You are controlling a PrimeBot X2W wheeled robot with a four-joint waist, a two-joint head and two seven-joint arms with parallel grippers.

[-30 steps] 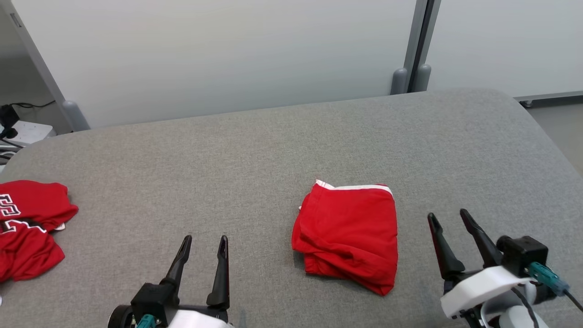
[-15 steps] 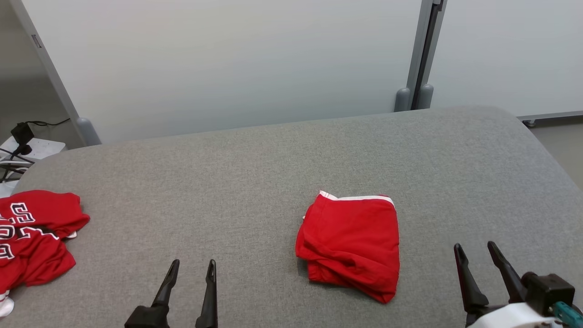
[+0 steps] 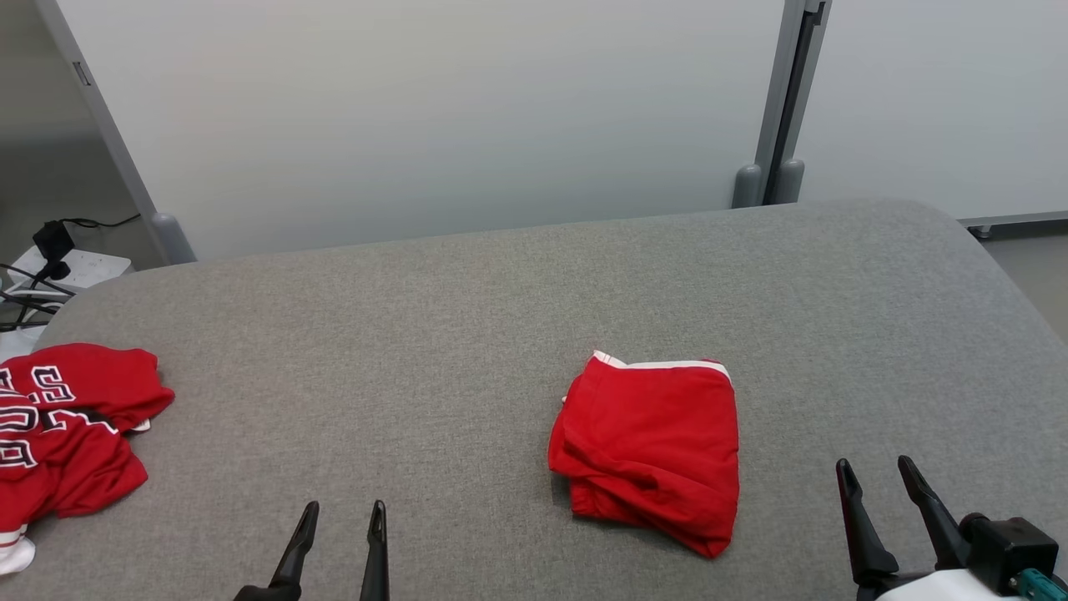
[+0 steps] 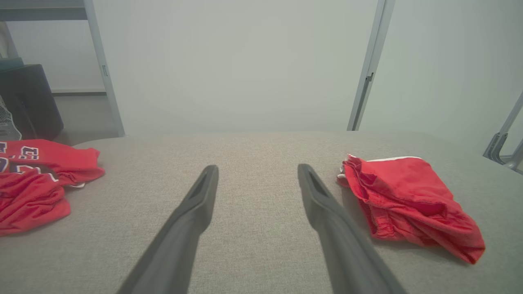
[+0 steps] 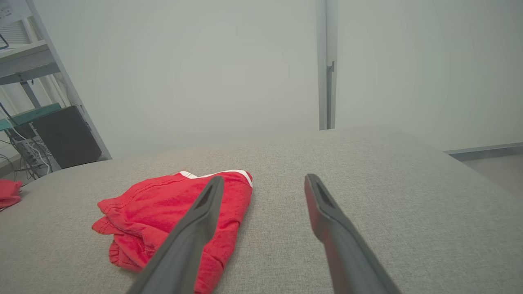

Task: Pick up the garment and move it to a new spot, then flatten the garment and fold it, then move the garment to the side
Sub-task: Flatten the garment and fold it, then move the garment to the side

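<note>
A folded red garment with white trim (image 3: pixel 649 446) lies on the grey padded table (image 3: pixel 467 317), right of centre; it also appears as the garment (image 4: pixel 408 204) in the left wrist view and the garment (image 5: pixel 163 216) in the right wrist view. My left gripper (image 3: pixel 344 509) hangs open near the front edge, well left of the garment, holding nothing. My right gripper (image 3: pixel 876 466) is open at the lower right, a short way right of the garment and apart from it.
A second red garment with white lettering (image 3: pixel 62 434) lies crumpled at the table's left edge. A white partition wall with a grey post (image 3: pixel 780 100) stands behind the table. Cables and a power strip (image 3: pixel 50 263) sit on the floor at far left.
The head camera has shifted, so everything sits lower and more rightward in the picture. Both grippers have drawn back toward the bottom edge. The folded garment lies as before.
</note>
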